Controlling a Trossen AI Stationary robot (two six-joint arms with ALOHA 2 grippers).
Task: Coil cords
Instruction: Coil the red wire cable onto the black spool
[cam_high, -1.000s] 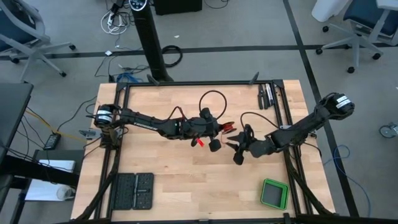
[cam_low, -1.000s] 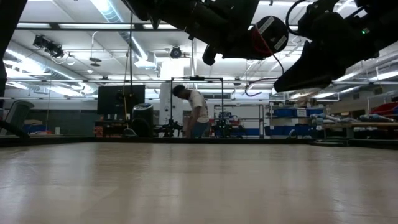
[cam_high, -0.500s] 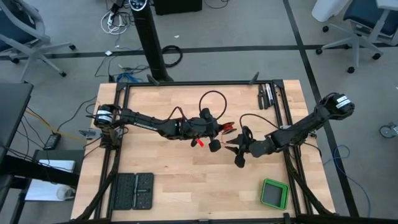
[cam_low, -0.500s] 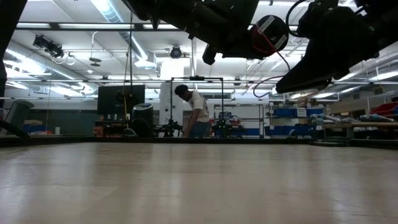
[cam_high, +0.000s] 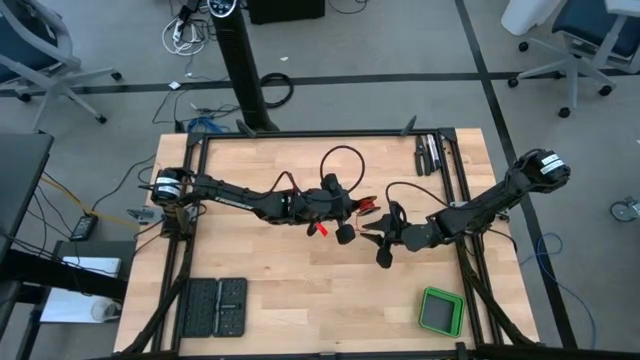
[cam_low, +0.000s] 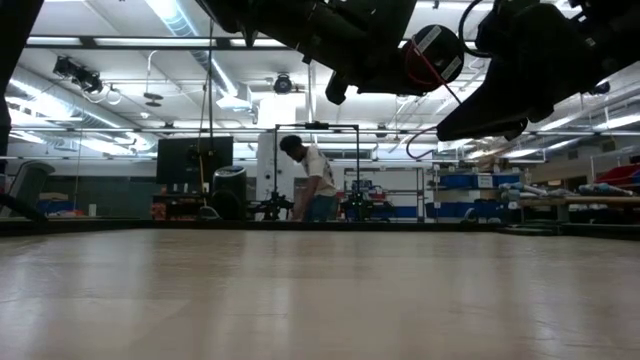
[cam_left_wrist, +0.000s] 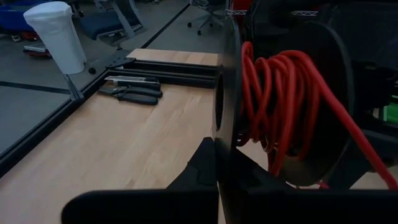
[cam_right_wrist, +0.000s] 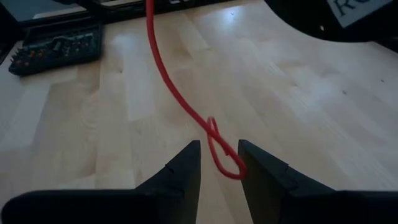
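Observation:
A black spool (cam_left_wrist: 280, 106) wound with the red-orange cord hangs above mid-table (cam_high: 366, 206). My left gripper (cam_high: 350, 205) reaches in from the table's left and is shut on it. From the spool a free length of cord (cam_right_wrist: 180, 93) runs down to a small loop (cam_right_wrist: 224, 158). That loop lies between the fingers of my right gripper (cam_right_wrist: 219, 168). The right gripper (cam_high: 377, 243) is open and comes in from the table's right, just beside the spool. In the low view both grippers and the spool (cam_low: 433, 55) stand well above the tabletop. My left gripper pinches one black side disc of the spool at its rim (cam_left_wrist: 219, 155), coming in about level from the table's left. The spool is lifted clear of the table and its discs stand on edge. My right gripper has the cord's loop between its fingers; whether a finger touches it I cannot tell.
A black case of small tools (cam_high: 215, 308) lies near the front left. A green box (cam_high: 441, 311) sits at the front right. Dark hand tools (cam_left_wrist: 134, 93) rest by the far right rail (cam_high: 450, 160). A person (cam_low: 315, 180) stands in the room beyond.

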